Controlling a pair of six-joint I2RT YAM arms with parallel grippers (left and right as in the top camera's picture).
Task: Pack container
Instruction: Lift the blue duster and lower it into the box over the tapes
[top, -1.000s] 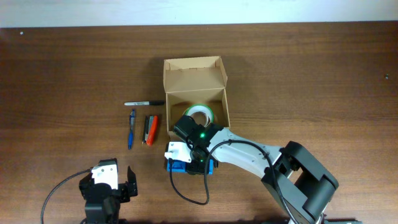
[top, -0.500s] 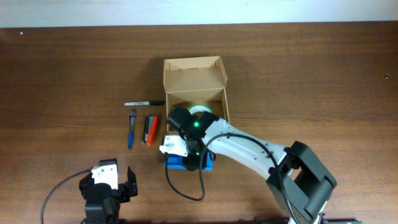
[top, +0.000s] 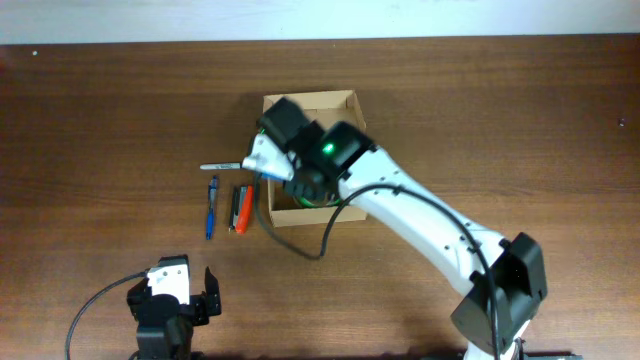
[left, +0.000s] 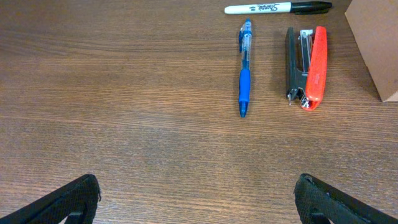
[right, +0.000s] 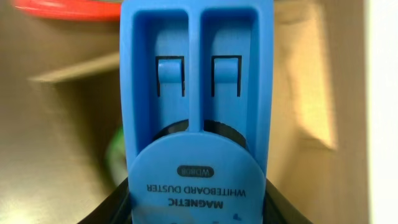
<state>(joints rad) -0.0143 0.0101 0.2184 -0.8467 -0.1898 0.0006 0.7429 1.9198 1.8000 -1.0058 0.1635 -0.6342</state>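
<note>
The tan cardboard container (top: 332, 108) stands open at mid-table, its lid flap up at the back. My right gripper (top: 272, 163) hangs over its left half, shut on a blue magnetic whiteboard duster (right: 196, 93). In the right wrist view the jaws (right: 199, 204) clamp the duster's rounded end, with the container's inner walls (right: 311, 93) behind. A green tape roll (right: 115, 155) lies inside the container. My left gripper (left: 199, 202) is open and empty over bare table at the near left, and it also shows in the overhead view (top: 190, 297).
Left of the container lie a black marker (top: 222, 166), a blue pen (top: 211, 207) and an orange-and-black stapler (top: 242, 208). The left wrist view shows the marker (left: 277, 8), pen (left: 244, 68), stapler (left: 306, 65) and a container corner (left: 376, 43).
My right gripper has lifted the blue duster from the table in front of the container and carried it back over the container's left side. The left arm has not moved.
</note>
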